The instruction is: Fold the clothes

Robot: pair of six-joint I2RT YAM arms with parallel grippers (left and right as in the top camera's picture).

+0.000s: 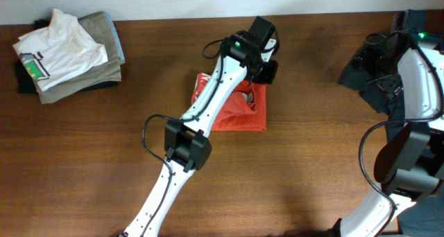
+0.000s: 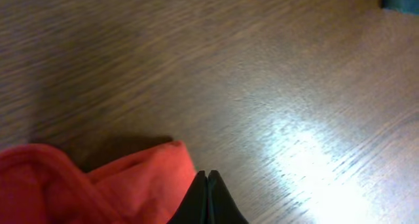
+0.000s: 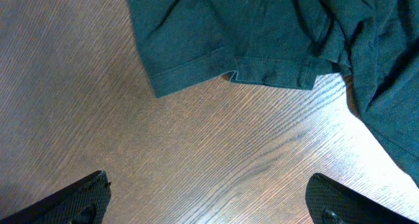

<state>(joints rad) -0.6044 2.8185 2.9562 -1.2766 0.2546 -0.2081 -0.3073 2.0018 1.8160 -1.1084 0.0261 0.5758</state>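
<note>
**LEFT JAWS CLOSED AT SHIRT EDGE**

The orange-red T-shirt lies folded at the centre of the table. The left gripper, at its 1 o'clock corner, is closed; whether it pinches any of the fabric cannot be told. The right gripper is spread wide, holding nothing.

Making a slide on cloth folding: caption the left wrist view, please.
Left fingers closed together at the edge of the orange-red T-shirt on the wooden table.

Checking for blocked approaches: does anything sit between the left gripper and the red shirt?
Nothing visible does. The left gripper is at a corner of the red shirt, its jaws together, with only wooden table showing beyond it. Whether any cloth is pinched cannot be told.
</note>
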